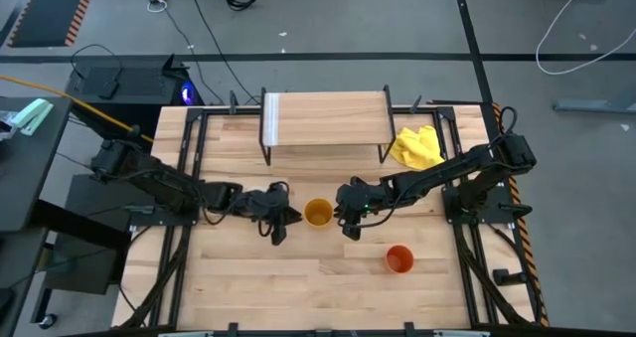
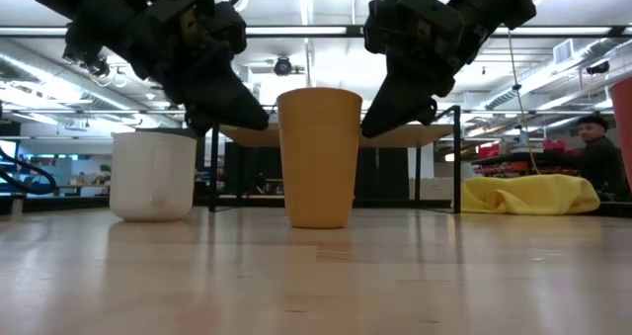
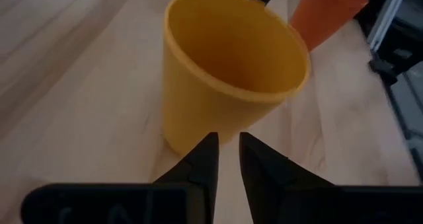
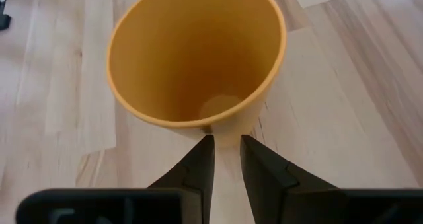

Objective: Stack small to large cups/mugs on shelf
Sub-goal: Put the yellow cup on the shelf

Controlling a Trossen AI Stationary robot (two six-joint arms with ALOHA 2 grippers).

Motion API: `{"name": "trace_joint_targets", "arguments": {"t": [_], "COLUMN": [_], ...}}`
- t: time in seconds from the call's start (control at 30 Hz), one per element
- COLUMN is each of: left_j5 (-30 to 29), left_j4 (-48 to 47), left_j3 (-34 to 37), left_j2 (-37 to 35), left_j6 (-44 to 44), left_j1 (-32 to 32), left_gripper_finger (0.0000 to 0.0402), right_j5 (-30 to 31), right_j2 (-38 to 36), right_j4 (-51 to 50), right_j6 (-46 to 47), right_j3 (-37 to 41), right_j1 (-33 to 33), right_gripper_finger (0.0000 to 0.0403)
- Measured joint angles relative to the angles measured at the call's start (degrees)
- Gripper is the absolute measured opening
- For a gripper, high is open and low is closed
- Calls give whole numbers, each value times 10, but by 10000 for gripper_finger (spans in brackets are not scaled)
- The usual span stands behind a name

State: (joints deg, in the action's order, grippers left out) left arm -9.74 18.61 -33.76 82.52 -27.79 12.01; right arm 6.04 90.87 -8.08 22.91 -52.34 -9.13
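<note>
My left end effector point(image 1: 282, 221) and right end effector point(image 1: 347, 218) flank the yellow cup point(image 1: 318, 213) on the counter point(image 1: 298, 277), both slightly parted, holding nothing.

Cup point(image 1: 318, 214): yellow-orange. Second cup point(image 1: 398, 258): orange-red. Mug point(image 2: 153, 175): white. Cloth point(image 1: 417, 146): yellow. Shelf point(image 1: 328, 118): light wood, black legs. Table point(image 1: 298, 287): pale striped wood.

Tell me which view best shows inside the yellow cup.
Right wrist view: it looks down into the yellow cup to its bare bottom. Left wrist view shows only the inner wall, high view a small ring, low view just the outside.
</note>
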Motion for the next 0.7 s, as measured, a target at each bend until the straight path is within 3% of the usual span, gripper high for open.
{"name": "trace_joint_targets", "arguments": {"t": [0.7], "left_j5": [10], "left_j4": [18], "left_j3": [0], "left_j2": [0], "left_j6": [5], "left_j1": [-3], "left_gripper_finger": [72], "right_j5": [-6], "right_j2": [0], "right_j4": [5], "right_j6": [-6], "right_j3": [0], "right_j1": [0], "right_gripper_finger": [82]}}
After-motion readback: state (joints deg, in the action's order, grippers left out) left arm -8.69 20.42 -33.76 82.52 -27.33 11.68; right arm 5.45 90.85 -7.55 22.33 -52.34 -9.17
